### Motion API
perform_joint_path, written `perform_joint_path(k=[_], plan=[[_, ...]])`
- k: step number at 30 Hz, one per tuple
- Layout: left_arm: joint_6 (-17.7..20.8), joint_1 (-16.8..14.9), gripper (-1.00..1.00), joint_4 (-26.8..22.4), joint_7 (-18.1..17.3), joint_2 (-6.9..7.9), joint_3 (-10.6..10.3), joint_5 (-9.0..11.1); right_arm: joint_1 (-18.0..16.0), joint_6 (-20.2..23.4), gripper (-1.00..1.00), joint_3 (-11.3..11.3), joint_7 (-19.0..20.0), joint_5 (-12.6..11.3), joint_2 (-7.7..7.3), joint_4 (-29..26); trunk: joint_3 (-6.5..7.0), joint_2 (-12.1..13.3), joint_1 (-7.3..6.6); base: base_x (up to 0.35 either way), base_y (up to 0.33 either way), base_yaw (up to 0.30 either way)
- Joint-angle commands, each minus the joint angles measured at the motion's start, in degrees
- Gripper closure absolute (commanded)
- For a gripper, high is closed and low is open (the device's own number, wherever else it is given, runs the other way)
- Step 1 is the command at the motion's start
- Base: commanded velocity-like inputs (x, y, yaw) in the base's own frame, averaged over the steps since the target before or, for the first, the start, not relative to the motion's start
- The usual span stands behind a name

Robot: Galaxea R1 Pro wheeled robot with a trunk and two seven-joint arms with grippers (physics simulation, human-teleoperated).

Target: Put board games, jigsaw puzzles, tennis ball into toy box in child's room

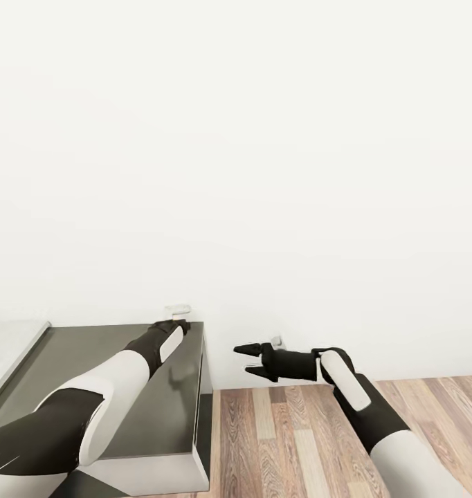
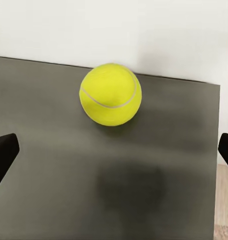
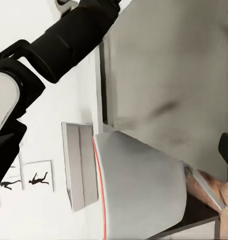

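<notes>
A: Where is the fuzzy yellow tennis ball (image 2: 110, 94)?

B: On the dark grey bench (image 1: 174, 408), near its back edge at the white wall (image 1: 264, 138). My left fingers (image 2: 3, 156) are spread wide, apart from it.

A: Right side?

B: My right fingers (image 1: 248, 360) are parted over the wood-plank floor (image 1: 284, 443), holding nothing.

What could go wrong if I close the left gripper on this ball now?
The tennis ball sits on the dark desk section well ahead of the open left gripper, so closing now would likely grab air. A forward nudge could roll it, and the desk edge is close beside it. The right gripper hangs open over the floor, too far to catch it.
</notes>
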Motion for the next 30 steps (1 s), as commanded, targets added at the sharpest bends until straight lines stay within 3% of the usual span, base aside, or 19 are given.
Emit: perform_joint_path(k=[1,10,30], plan=[[0.32,-0.02,-1.00,-0.10,0.36,0.03,-0.49,0.50,0.65,0.08,-1.00,0.00,0.60,0.20,-0.44,-0.37,-0.11,-0.12,0.03,0.000,0.000,0.000],[0.32,-0.01,-1.00,-0.12,0.33,0.04,-0.49,0.50,2.42,0.08,-1.00,-0.23,0.59,-0.13,-1.09,-1.11,-0.11,-0.12,0.03,0.000,0.000,0.000],[0.32,0.00,-1.00,-0.28,0.29,0.04,-0.49,0.50,2.67,0.08,-1.00,-0.41,0.94,-0.18,-1.12,-0.39,-0.11,-0.12,0.03,0.041,0.000,0.000]])
